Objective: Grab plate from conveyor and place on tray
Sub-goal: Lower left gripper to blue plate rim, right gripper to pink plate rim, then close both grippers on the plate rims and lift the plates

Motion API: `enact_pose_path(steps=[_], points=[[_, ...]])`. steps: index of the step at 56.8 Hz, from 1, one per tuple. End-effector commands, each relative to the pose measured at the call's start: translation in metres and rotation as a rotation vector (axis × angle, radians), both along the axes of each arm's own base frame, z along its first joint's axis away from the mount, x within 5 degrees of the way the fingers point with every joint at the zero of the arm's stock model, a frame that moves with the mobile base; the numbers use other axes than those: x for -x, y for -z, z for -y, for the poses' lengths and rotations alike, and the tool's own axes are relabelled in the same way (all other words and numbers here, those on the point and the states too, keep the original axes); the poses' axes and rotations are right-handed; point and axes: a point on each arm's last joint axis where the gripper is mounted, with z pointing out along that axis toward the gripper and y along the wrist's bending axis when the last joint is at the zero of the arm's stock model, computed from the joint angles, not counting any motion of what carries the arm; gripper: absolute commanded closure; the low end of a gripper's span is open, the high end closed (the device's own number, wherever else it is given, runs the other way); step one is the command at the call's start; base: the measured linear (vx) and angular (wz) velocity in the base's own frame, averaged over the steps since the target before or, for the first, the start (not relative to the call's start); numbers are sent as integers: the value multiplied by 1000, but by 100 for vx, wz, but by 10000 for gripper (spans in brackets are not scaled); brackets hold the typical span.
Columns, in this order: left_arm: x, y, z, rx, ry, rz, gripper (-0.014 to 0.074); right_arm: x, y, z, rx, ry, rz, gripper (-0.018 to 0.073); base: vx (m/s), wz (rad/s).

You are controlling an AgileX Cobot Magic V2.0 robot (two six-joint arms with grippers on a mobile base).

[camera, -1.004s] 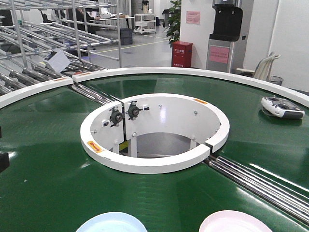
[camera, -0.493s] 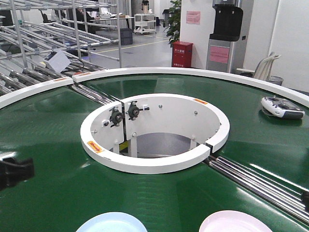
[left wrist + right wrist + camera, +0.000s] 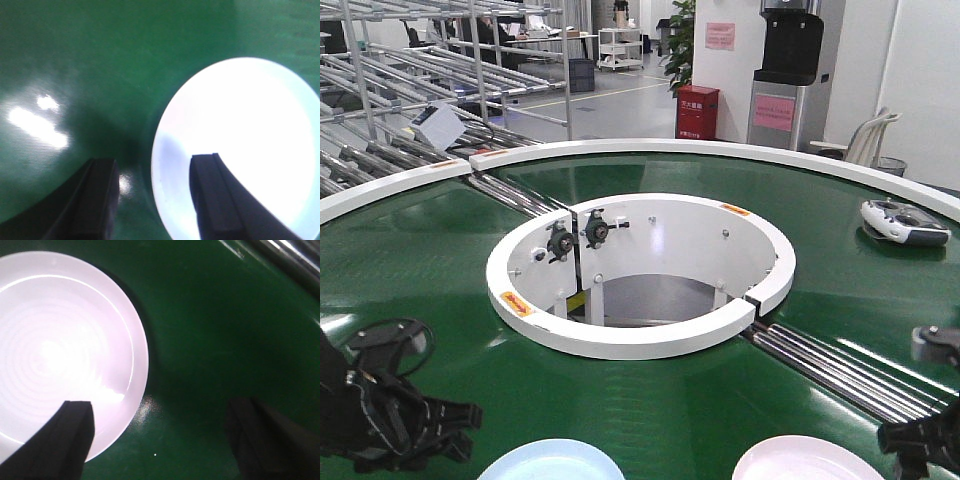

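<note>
Currently on record, with positions taken from the white central well (image 3: pixel 640 340) of the conveyor (image 3: pixel 420 260):

Item 1: blue plate (image 3: pixel 550 460). It lies on the green belt, nearer the camera than the central well and to its left, and is cut by the bottom edge of the front view.

Item 2: pink plate (image 3: pixel 805 460). It lies on the belt, nearer than the central well and to its right, likewise cut by the bottom edge.

Item 3: left gripper (image 3: pixel 154 160). Its jaws are apart and straddle the blue plate's rim, one finger over the plate's face and the other over bare belt. Contact cannot be told.

Item 4: right gripper (image 3: pixel 161 404). Its jaws are wide apart, one finger over the pink plate's edge and the other over bare belt. Contact cannot be told.

Item 5: steel rollers (image 3: pixel 850 375). They run outward from the central well's right side.

Item 6: grey handheld controller (image 3: pixel 905 222). It rests on the belt, right of the central well, near the outer white rim.

Item 7: red cabinet (image 3: pixel 697 112). It stands on the floor beyond the central well.
</note>
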Motion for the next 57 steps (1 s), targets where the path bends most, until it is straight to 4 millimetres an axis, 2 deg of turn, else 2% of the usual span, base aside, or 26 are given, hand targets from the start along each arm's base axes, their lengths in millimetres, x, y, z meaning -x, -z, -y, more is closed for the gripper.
enact_pose_path(steps=[1,18,46,52,57], points=[[-9,-10,5,37,10,68,146,-9,-4,2,9,-12,34,-21,0,0],[-19,28,21,11,49,-4,146,-25,34,2,6,-14,-68,-21,0,0],[-21,42,23,5,54,-44,146,-35,56,2,4,-15,-97,-13,0,0],[-21,47,24,4,54,-60,150,-37,62,2,2,-14,-102,45,0,0],[-22,50,24,2,54,-65,193,-38,66,2,-6,-6,-105,180,0,0]])
